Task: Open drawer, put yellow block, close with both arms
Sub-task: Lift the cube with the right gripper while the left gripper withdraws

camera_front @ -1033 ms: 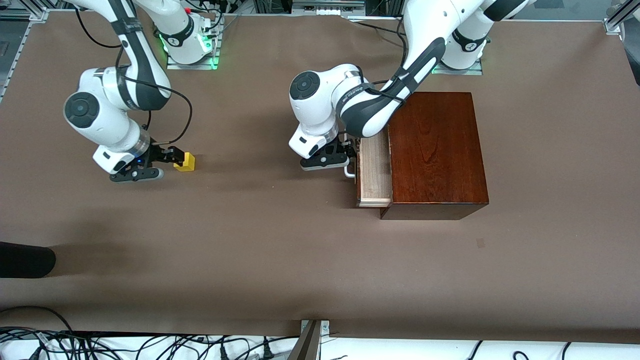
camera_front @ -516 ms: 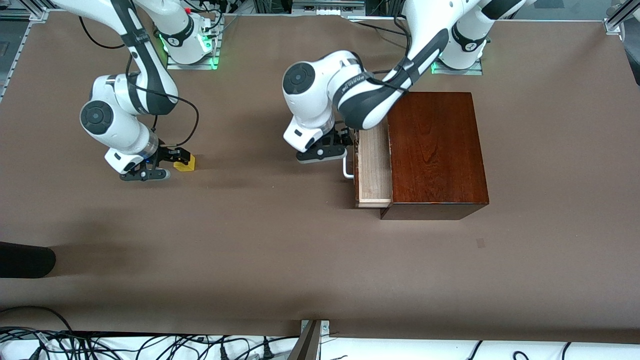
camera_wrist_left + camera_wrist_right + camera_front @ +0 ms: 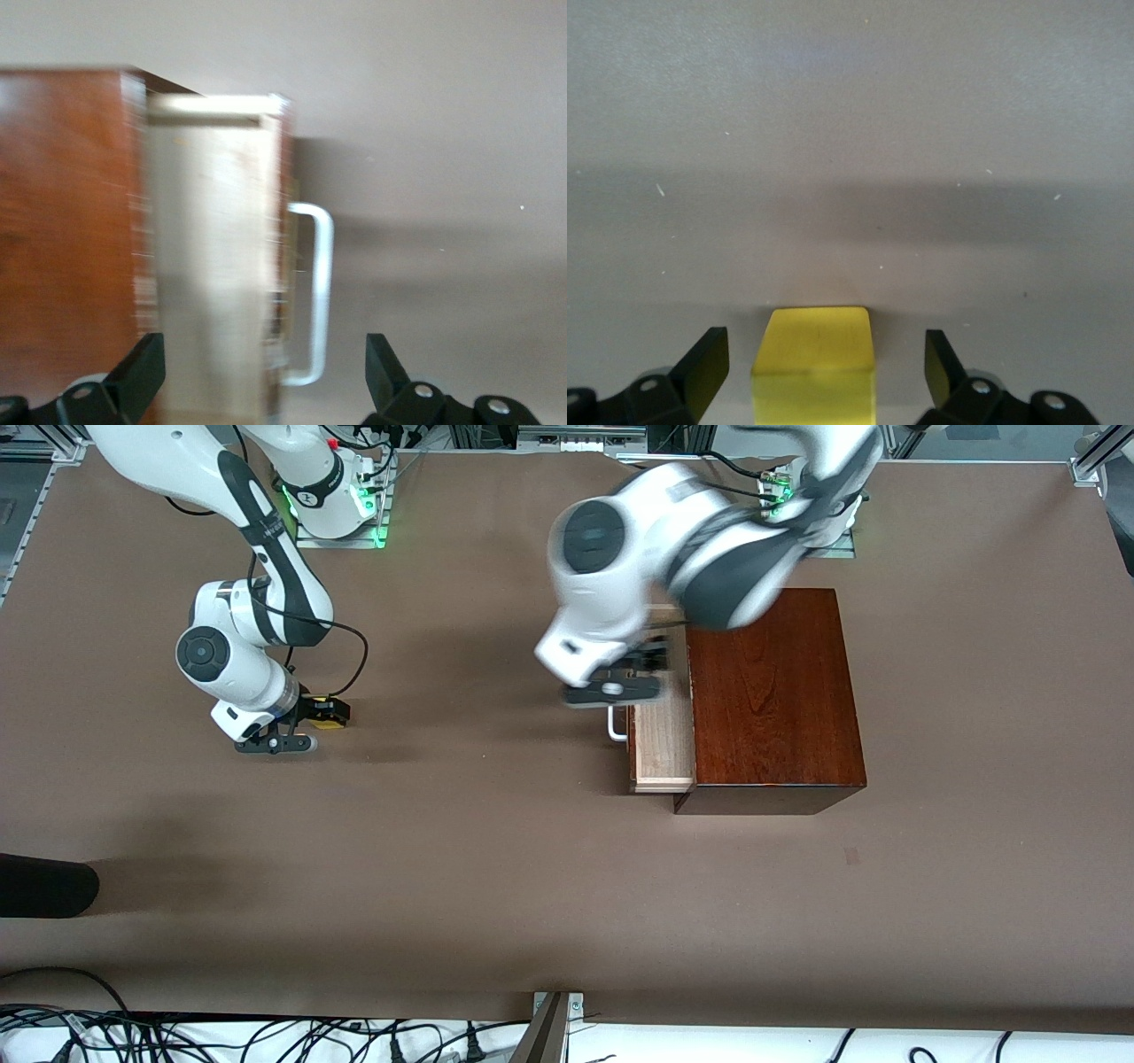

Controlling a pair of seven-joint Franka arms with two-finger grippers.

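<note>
The drawer (image 3: 663, 748) stands pulled out of the dark mahogany box (image 3: 771, 691). Its pale wood tray is bare, and its white handle (image 3: 615, 726) faces the right arm's end of the table. My left gripper (image 3: 640, 666) is open and empty, up in the air over the drawer's front. The left wrist view shows the tray (image 3: 213, 266) and handle (image 3: 314, 292) between my spread fingers (image 3: 142, 376). My right gripper (image 3: 321, 717) is open and low over the yellow block (image 3: 328, 725). In the right wrist view the block (image 3: 817, 363) sits between the fingers (image 3: 707, 367) on the table, with gaps either side.
The brown table mat (image 3: 443, 850) is bare between the block and the box. A dark rounded object (image 3: 44, 886) lies at the right arm's end, nearer the front camera. Cables (image 3: 266, 1036) run along the nearest edge.
My left gripper has risen away from the handle and swung over the drawer's front. My right gripper has come down until its open fingers straddle the block. The drawer has stayed open.
</note>
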